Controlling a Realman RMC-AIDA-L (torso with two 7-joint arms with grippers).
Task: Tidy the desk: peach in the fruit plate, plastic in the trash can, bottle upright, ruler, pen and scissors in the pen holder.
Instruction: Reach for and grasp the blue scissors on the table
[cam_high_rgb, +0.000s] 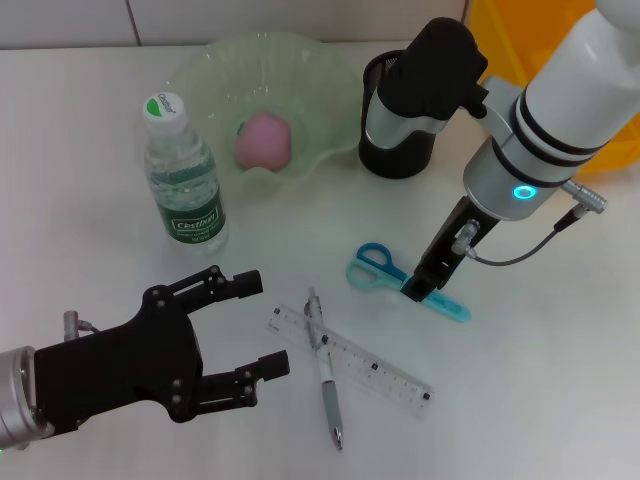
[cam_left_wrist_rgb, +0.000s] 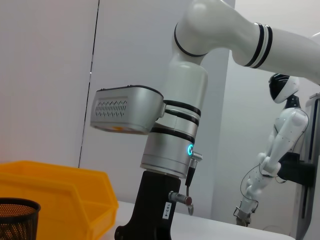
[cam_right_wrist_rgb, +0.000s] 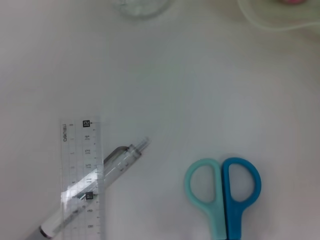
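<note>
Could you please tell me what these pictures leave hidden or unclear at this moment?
- Right gripper: in the head view, its own body hides whether it grips the scissors.
- Pen holder: its inside is blocked by the right arm.
- Scissors blades: cut off by the right wrist view's edge.
- Trash can and plastic: I cannot identify either.
- Left gripper: open, holding nothing.

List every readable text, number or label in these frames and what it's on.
"12", with "14" next along the scale: printed on the clear ruler, right wrist view.
"C'estbon": green label of the upright water bottle, head view; only just legible.
Bottle cap: has print, too small to read.
Ruler's brand mark and remaining numerals: too blurred.
Small white sticker on the right arm's black mount, left wrist view: unreadable.
</note>
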